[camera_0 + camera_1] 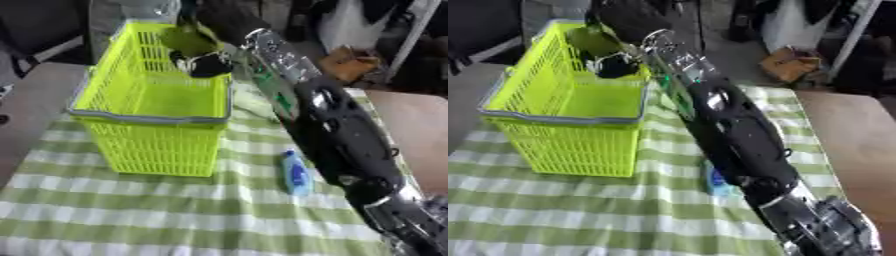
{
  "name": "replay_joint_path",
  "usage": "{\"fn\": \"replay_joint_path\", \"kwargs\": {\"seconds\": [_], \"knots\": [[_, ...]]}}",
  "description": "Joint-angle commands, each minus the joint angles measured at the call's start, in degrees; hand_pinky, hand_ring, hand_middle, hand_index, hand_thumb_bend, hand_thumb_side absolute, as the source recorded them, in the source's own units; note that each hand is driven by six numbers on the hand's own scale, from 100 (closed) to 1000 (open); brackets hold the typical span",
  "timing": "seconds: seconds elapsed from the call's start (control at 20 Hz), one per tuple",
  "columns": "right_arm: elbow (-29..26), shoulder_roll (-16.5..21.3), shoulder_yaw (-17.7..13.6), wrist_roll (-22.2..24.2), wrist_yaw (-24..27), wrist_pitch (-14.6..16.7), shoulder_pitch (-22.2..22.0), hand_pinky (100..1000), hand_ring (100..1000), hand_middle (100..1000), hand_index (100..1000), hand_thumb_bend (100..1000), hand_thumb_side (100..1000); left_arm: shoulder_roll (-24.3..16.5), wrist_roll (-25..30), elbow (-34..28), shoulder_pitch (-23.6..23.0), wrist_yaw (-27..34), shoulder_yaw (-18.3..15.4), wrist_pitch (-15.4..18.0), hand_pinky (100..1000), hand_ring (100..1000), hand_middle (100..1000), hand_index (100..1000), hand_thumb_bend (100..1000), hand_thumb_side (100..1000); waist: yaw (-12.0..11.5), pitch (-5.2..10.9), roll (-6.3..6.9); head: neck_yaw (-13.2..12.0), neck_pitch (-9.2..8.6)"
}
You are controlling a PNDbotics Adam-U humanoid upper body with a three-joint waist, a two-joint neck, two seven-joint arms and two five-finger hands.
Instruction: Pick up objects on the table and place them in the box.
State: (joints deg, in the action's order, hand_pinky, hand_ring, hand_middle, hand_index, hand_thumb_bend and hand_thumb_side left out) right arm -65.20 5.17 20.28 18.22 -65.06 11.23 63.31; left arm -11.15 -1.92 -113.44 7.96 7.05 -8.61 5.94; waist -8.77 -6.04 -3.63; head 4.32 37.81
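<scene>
The right hand (206, 64) is up over the far end of the lime-green plastic mesh basket (157, 145), reaching in from the lower right on one long black and silver arm (346, 135), and its dark fingers are curled round a green object (191, 40) that sits above the basket's open top; what that object is cannot be made out, only its dull green colour and rounded form. One basket, with a grey rim, standing upright on the green-and-white checked tablecloth (175, 215); its floor, where it shows, looks bare. Just beside the basket's near right corner, one small bottle with a pale blue body and darker blue cap (296, 175) lies on its side on the cloth, close against the arm and, in the right eye view, half hidden behind it. There is a label on the bottle, but no writing on it can be read. One brown cardboard box (350, 64) sits on the floor beyond the table's far right edge, well apart from the basket.
</scene>
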Motion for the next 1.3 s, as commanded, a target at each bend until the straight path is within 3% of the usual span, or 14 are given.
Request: {"fn": "replay_joint_path", "kwargs": {"seconds": [0.05,0.1,0.3,0.5,0.6,0.75,0.8,0.95,1.1,1.3], "knots": [[-0.20,0.50,-0.05,8.67,4.45,3.78,0.97,1000,1000,1000,1000,378,727,-1.28,0.13,-1.16,0.53,0.16,-0.01,0.13,699,722,690,747,315,948,0.20,0.64,0.58,-0.05,-0.63],[-0.51,0.70,-0.30,10.70,5.38,4.08,0.95,1000,1000,1000,1000,418,733,-1.26,0.13,-1.16,0.51,0.15,-0.01,0.12,699,722,690,747,315,949,0.29,0.63,0.59,-0.10,-0.65],[-2.00,1.32,-1.06,14.21,7.48,3.41,0.91,1000,1000,1000,1000,420,745,-1.26,0.12,-1.16,0.49,0.10,-0.03,0.07,699,722,689,747,314,948,0.60,0.64,0.64,-0.20,-0.68],[-4.45,2.19,-2.19,10.40,7.60,2.01,0.90,1000,1000,1000,1000,397,751,-1.26,0.14,-1.16,0.40,0.10,-0.04,0.10,699,722,689,747,313,948,0.98,0.66,0.81,-0.42,-0.62],[-7.38,3.43,-3.75,3.48,6.77,-0.49,0.93,1000,1000,1000,1000,345,782,-1.26,0.02,-1.16,0.30,0.09,-0.15,0.08,699,722,689,746,313,949,1.45,0.66,0.88,-0.71,-0.60],[-10.24,4.81,-4.95,-10.32,4.98,-5.72,0.40,1000,978,1000,1000,352,775,-1.27,-0.08,-1.16,0.32,0.05,-0.23,0.08,699,722,689,746,314,948,2.02,0.61,0.91,-1.10,-0.60],[-10.95,5.33,-5.58,-15.10,4.64,-7.87,0.19,964,909,965,976,340,753,-1.24,-0.11,-1.16,0.31,0.13,-0.24,0.13,699,722,689,746,313,948,2.33,0.60,0.98,-1.38,-0.62],[-12.79,7.71,-6.58,-26.20,3.81,-13.28,-1.27,927,868,940,961,329,737,-1.26,-0.27,-1.16,0.22,0.00,-0.44,0.14,699,722,689,746,313,948,3.21,0.51,1.14,-2.17,-0.70],[-14.37,10.42,-7.22,-28.71,4.54,-15.45,-3.20,839,806,908,959,311,722,-1.19,-0.50,-1.16,0.14,-0.14,-0.62,0.11,699,722,689,746,313,949,3.95,0.44,1.22,-3.00,-0.73],[-18.16,15.63,-8.01,-26.69,7.40,-15.07,-7.41,779,783,901,959,323,712,-1.15,-0.63,-1.16,0.06,-0.31,-0.77,0.09,699,723,689,746,313,951,4.96,0.09,1.38,-4.18,-0.86]]}}
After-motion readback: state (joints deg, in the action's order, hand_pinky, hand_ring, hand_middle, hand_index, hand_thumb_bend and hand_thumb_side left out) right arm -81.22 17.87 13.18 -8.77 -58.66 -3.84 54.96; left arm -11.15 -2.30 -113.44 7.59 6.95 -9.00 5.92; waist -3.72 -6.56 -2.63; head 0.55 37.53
